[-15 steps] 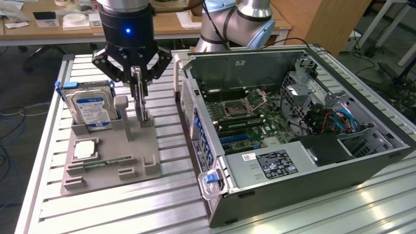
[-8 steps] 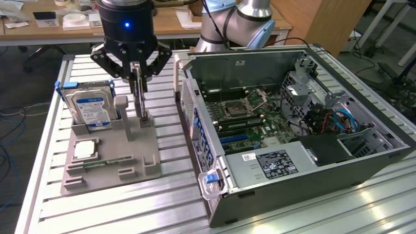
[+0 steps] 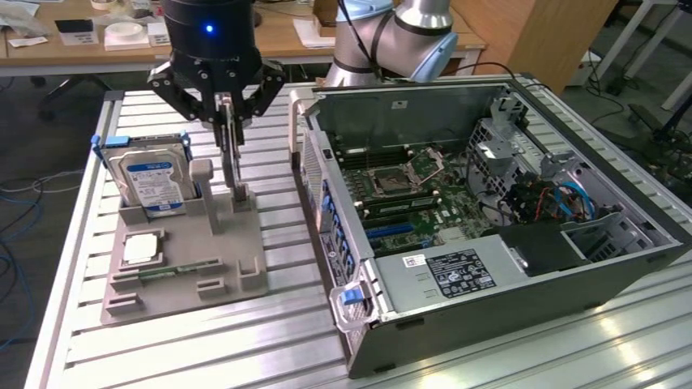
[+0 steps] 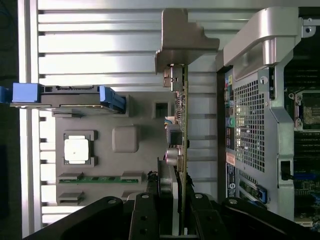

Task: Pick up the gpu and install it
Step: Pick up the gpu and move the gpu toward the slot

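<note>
The gpu (image 3: 229,154) is a thin dark card standing on edge over the grey parts holder (image 3: 232,251), at the exterior view's left of the open computer case (image 3: 487,203). My gripper (image 3: 225,120) is shut on its upper edge from above. In the wrist view the gpu (image 4: 183,120) appears edge-on, its grey metal bracket (image 4: 182,37) at the far end, with my gripper (image 4: 177,205) clamped on it. The card's lower edge reaches down to the holder's upright post (image 3: 240,198); I cannot tell whether it is free of the post.
A silver hard drive (image 3: 154,180) with blue clips stands in the holder. A square processor chip (image 3: 141,247) and a green memory stick (image 3: 168,271) lie in it too. The case's motherboard (image 3: 406,190) lies exposed. The slatted aluminium table (image 3: 271,340) carries everything.
</note>
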Controlling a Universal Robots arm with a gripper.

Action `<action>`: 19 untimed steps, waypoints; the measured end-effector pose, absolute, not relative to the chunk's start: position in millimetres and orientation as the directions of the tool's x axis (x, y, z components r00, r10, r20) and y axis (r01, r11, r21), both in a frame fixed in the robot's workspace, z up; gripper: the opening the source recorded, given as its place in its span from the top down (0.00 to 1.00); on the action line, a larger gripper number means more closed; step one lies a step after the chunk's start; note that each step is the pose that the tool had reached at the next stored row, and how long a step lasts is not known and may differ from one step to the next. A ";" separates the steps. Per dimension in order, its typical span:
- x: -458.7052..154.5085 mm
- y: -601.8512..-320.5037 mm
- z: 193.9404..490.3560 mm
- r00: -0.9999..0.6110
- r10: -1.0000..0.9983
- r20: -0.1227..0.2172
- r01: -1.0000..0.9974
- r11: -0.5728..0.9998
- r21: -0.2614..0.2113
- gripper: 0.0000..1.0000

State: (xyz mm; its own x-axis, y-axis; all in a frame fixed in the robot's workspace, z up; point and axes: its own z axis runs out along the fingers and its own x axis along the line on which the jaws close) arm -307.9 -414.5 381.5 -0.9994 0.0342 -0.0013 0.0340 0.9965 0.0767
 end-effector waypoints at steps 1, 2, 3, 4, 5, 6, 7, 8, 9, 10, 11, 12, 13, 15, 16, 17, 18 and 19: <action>-307.9 -414.6 383.8 -0.999 0.034 -0.001 0.034 0.996 0.078 0.72; -307.9 -414.6 386.2 -0.999 0.034 -0.001 0.034 0.996 0.079 0.72; -307.9 -414.6 388.7 -0.999 0.034 -0.001 0.034 0.996 0.081 0.72; -307.9 -414.6 391.1 -0.999 0.034 -0.001 0.034 0.996 0.082 0.72; -307.9 -414.6 393.9 -0.999 0.034 -0.001 0.034 0.996 0.083 0.72; -307.9 -414.6 396.5 -0.999 0.034 -0.001 0.034 0.996 0.084 0.72; -307.9 -414.6 399.2 -0.999 0.034 -0.001 0.034 0.996 0.085 0.72; -307.9 -414.6 402.0 -0.999 0.034 -0.001 0.034 0.996 0.086 0.72; -307.9 -414.6 404.7 -0.999 0.034 -0.001 0.034 0.996 0.087 0.72; -307.9 -414.6 407.6 -0.999 0.034 -0.001 0.034 0.996 0.088 0.72; -307.9 -414.7 409.2 -0.999 0.034 -0.001 0.034 0.995 0.090 0.72; -307.9 -414.7 409.2 -0.999 0.034 -0.001 0.034 0.995 0.093 0.72; -307.9 -414.7 409.3 -0.999 0.034 -0.001 0.034 0.995 0.094 0.72; -307.9 -414.7 409.3 -0.999 0.034 -0.001 0.034 0.995 0.094 0.72; -307.9 -414.6 409.3 -0.999 0.034 -0.001 0.034 0.995 0.094 0.72; -307.9 -414.7 409.3 -0.999 0.034 -0.001 0.034 0.995 0.094 0.72; -307.5 -414.6 409.4 -0.999 0.034 -0.001 0.034 0.995 0.094 0.72; -306.3 -414.6 409.5 -0.999 0.034 -0.001 0.034 0.995 0.094 0.72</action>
